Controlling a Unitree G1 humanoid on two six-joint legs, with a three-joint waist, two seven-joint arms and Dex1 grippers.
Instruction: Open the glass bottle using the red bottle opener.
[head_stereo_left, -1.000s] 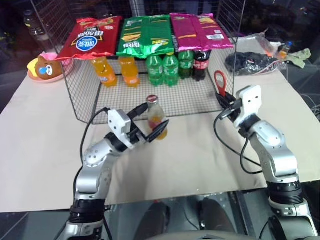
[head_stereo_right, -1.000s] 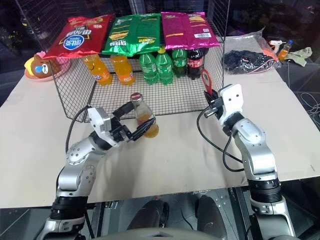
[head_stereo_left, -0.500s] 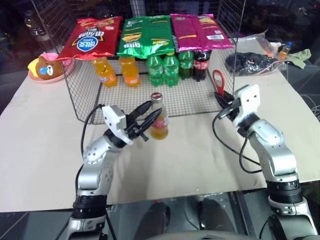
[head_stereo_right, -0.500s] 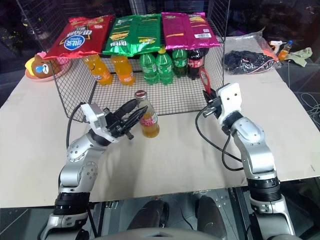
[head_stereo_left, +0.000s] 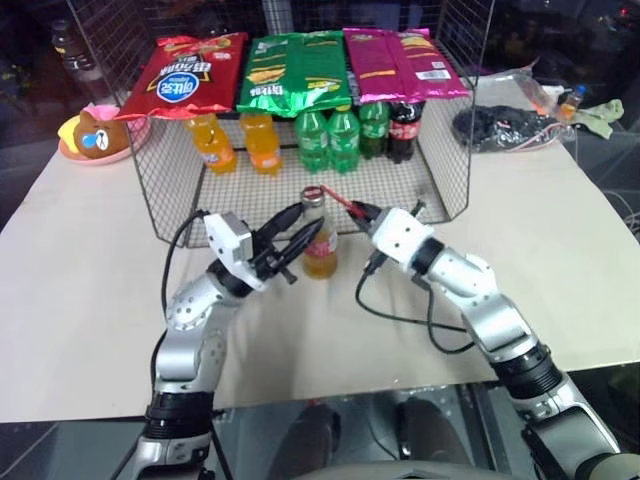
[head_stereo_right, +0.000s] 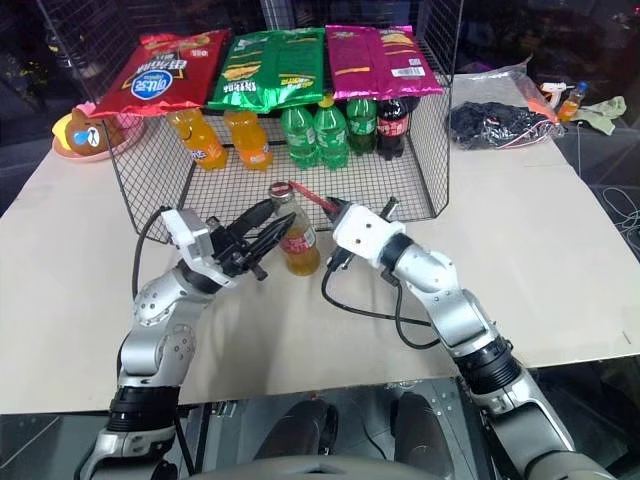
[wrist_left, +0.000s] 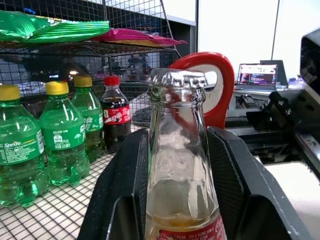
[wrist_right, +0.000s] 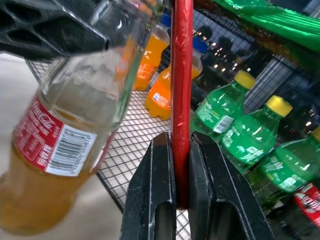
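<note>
The glass bottle (head_stereo_left: 318, 243) stands upright on the bench (head_stereo_left: 90, 270) just in front of the wire rack (head_stereo_left: 160, 205), at about 12 o'clock from the robot. The left hand (head_stereo_left: 303, 243) grasps its neck, a black finger on either side. The right hand (head_stereo_left: 357, 211), at the bottle's 3 o'clock, is clenched on the red bottle opener (head_stereo_left: 333, 197), whose loop head sits beside the metal cap (wrist_left: 178, 80)

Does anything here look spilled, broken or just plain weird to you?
Nothing looks spilled or broken. The glass bottle stands upright with its cap on, gripped by the left claw. The one odd sight is the snack bags lying flat on top of the wire rack, above the soda bottles inside it.
</note>
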